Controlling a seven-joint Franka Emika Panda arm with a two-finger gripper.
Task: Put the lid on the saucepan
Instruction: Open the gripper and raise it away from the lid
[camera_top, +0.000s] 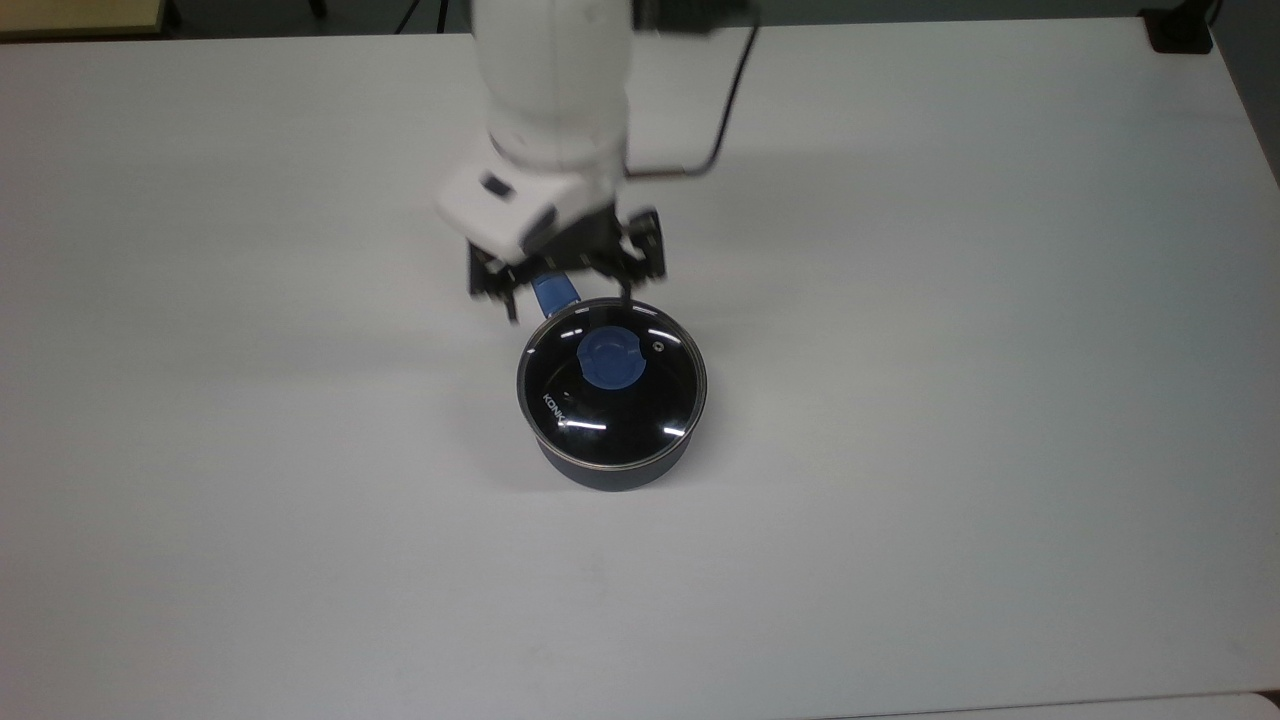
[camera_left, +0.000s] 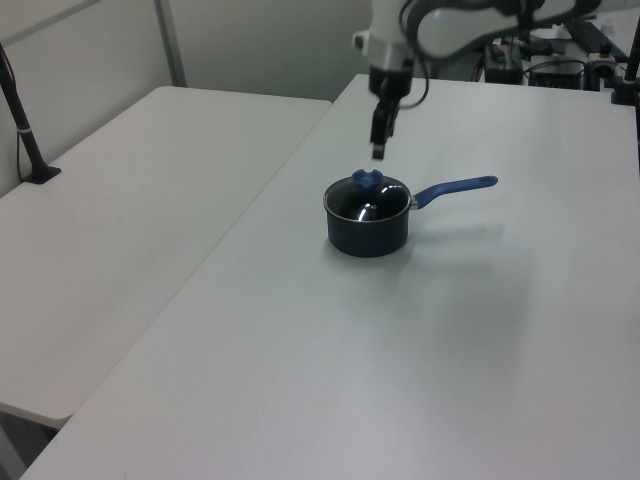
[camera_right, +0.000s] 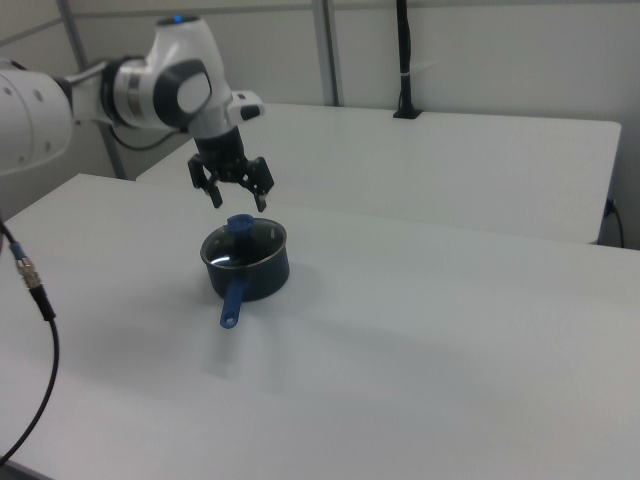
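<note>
**Lid seated on saucepan; pincer clear above**

The lid (camera_top: 611, 382) sits level on the saucepan (camera_left: 369, 229), mid-way along the bare white counter (camera_top: 950, 400). The pincer (camera_right: 232, 196) hangs above the blue knob, jaws spread, empty. A second white table (camera_left: 150, 180) adjoins the counter.

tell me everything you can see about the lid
The lid is a round disc of clear glass with a metal rim, a blue centre knob, a small steam vent beside it and white lettering near the top view's left edge. It lies flat and centred on the saucepan, closing it. The open gripper hangs above, apart from it.
</note>
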